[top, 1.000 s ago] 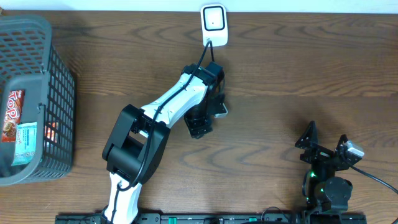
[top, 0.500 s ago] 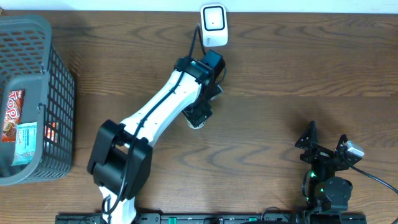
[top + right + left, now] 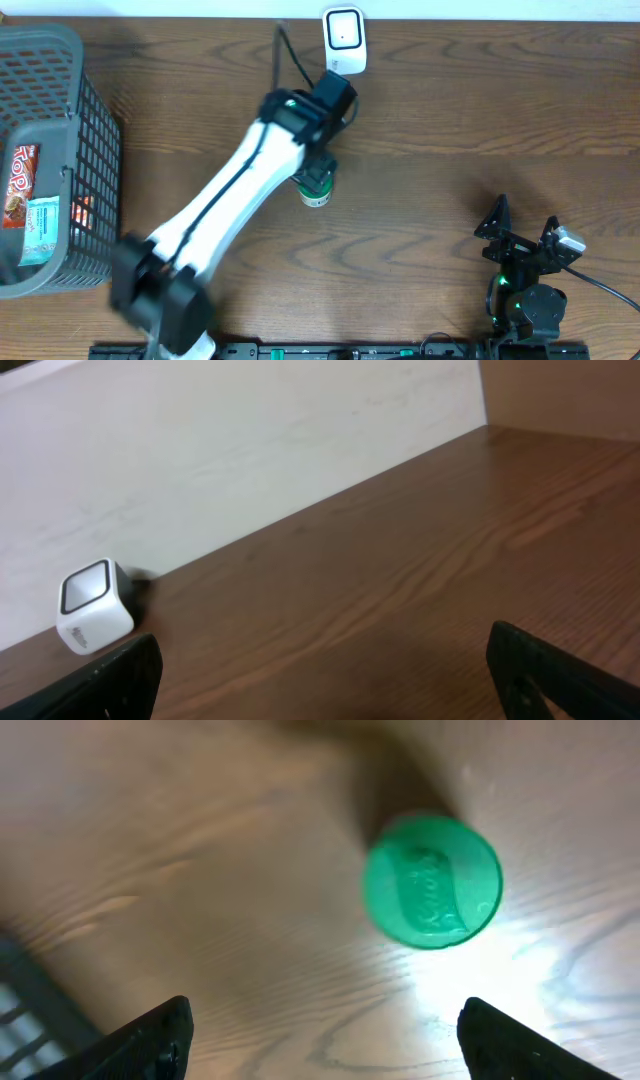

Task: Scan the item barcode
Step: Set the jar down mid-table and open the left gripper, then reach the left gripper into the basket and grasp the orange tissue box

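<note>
1. Overhead view: a small round container [image 3: 315, 190] stands upright on a wooden table [image 3: 450, 110], near the middle. It is close to a white scanner [image 3: 343, 40] that sits at the far edge. The left arm [image 3: 240, 195] stretches diagonally across the table, and its wrist partly covers the container. The right gripper [image 3: 523, 230] sits at the front right, fingers spread, holding nothing. A grey basket [image 3: 95, 130] with snack packets [image 3: 25, 200] stands at the far left, well apart.
2. Left wrist view: the left gripper [image 3: 325, 1045] hovers over the table, fingers spread wide and empty. The container lies ahead and to one side, not between them. Only its round green lid [image 3: 432, 880] shows, with raised lettering too blurred to read. No barcode is visible. It looks like light, stiff plastic, and its smooth round sides may slip or spin. Pinching across the body under the lid, clear of the label, seems best.
3. Right wrist view: the scanner is a white cube with a dark-framed window, set against a pale wall [image 3: 250, 450]. The container is out of view here.
</note>
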Robot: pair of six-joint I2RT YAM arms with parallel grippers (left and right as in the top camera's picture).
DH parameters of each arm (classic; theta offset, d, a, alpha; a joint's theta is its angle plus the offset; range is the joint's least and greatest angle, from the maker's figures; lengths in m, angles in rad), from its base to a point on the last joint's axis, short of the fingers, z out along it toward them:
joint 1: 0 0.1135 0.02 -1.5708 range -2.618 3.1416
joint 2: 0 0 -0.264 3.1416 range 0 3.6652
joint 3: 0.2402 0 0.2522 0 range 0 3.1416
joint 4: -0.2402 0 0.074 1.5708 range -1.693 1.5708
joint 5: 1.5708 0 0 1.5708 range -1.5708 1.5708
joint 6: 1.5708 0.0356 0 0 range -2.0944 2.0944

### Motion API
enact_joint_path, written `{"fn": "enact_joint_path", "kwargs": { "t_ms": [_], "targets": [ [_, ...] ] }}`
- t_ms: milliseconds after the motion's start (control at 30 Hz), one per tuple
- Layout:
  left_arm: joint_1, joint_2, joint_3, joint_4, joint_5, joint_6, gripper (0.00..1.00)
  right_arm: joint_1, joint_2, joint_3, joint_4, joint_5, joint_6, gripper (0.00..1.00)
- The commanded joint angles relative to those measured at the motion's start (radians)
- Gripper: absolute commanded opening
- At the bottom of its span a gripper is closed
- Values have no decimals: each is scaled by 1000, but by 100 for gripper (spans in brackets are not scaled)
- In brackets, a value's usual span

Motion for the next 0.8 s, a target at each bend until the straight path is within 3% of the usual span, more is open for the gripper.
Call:
{"fn": "enact_joint_path", "kwargs": {
  "t_ms": [0, 133, 333, 433, 500, 600, 767],
  "targets": [
    [39, -177, 98, 6, -140, -122, 86, 9, -6, -3, -2, 10, -11, 99],
    [196, -360, 160, 92, -206, -147, 98, 9, -6, -3, -2, 10, -11, 99],
    [737, -520, 164, 143, -259, -522, 98, 9, -6, -3, -2, 10, -11, 99],
    [1009, -519, 162, 71, -168, -684, 98, 9, -6, -3, -2, 10, -11, 99],
    [1133, -494, 150, 64, -31, -690, 98, 9, -6, -3, -2, 10, -11, 99],
    [1234, -435, 128, 64, 118, -689, 98, 9, -6, -3, -2, 10, -11, 99],
    [1268, -278, 114, 31, 131, -687, 98, 9, -6, -3, -2, 10, -11, 99]
  ]
}}
